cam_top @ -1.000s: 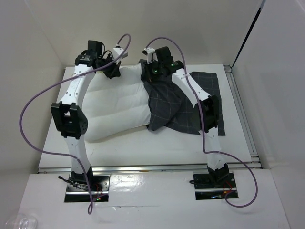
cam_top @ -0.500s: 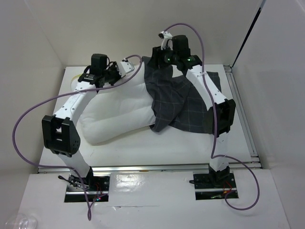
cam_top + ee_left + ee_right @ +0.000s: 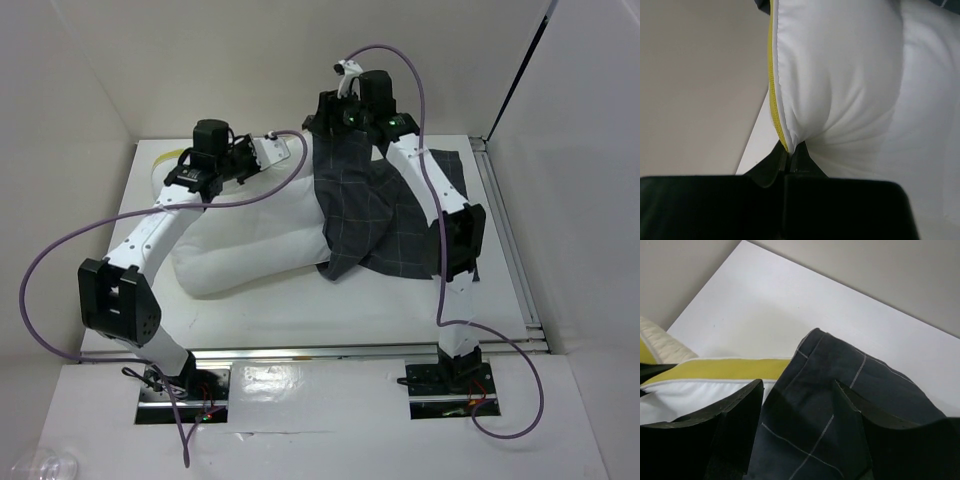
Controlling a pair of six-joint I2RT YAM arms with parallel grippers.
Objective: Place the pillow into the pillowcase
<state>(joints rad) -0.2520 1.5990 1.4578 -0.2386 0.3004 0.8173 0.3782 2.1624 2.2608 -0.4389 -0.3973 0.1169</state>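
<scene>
The white pillow (image 3: 245, 240) lies across the table, its right end under the dark checked pillowcase (image 3: 385, 225). My left gripper (image 3: 265, 152) is at the pillow's far edge, raised a little. In the left wrist view the left gripper (image 3: 788, 151) is shut on the yellow-banded seam of the pillow (image 3: 840, 75). My right gripper (image 3: 332, 115) hovers over the far left corner of the case. In the right wrist view the right gripper (image 3: 797, 386) is open, with the pillowcase (image 3: 830, 390) lying loose below its jaws and the pillow's yellow band (image 3: 725, 368) to the left.
White walls close in the table on the left, far and right sides. A metal rail (image 3: 300, 352) runs along the near edge and another (image 3: 505, 230) along the right. Purple cables (image 3: 60, 240) loop off both arms.
My right gripper has opened, let go of the pillowcase and drawn back toward the far wall. My left gripper has carried the pinched pillow edge a little to the right.
</scene>
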